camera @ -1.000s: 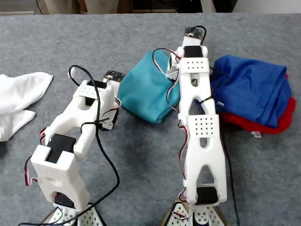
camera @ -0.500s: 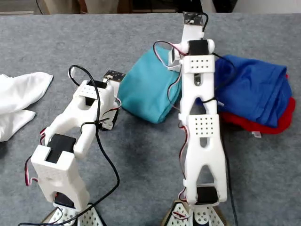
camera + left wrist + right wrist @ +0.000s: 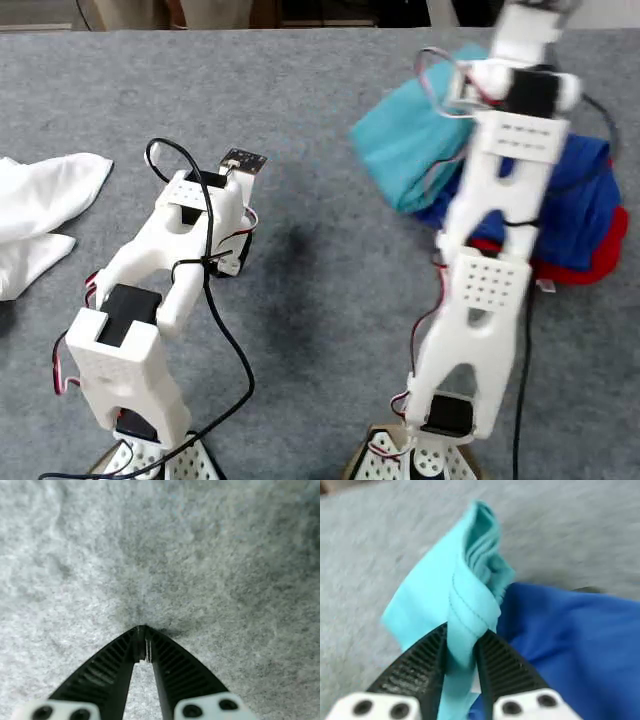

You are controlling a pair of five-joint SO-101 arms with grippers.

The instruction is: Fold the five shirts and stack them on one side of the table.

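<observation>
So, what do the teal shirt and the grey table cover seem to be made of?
Teal folded shirt: matte knit, probably cotton jersey; drapes in soft folds, with a stitched hem. Grey table cover: likely felt or short-pile carpet; fuzzy, mottled surface.

- A grey felt-covered table (image 3: 300,100) takes up nearly all of the high view. Its fuzzy, mottled fibres show close up in the left wrist view.
- A soft dark shadow (image 3: 290,245) lies on the felt near the middle. Its edges are blurred, and the light over the table is even.
- Beyond the table's far edge runs a narrow strip of room (image 3: 330,12). It holds brown and beige shapes at the left and dark ones in the middle, all too cropped to identify.
- A pale white patch (image 3: 612,10) sits at the strip's right end.
</observation>
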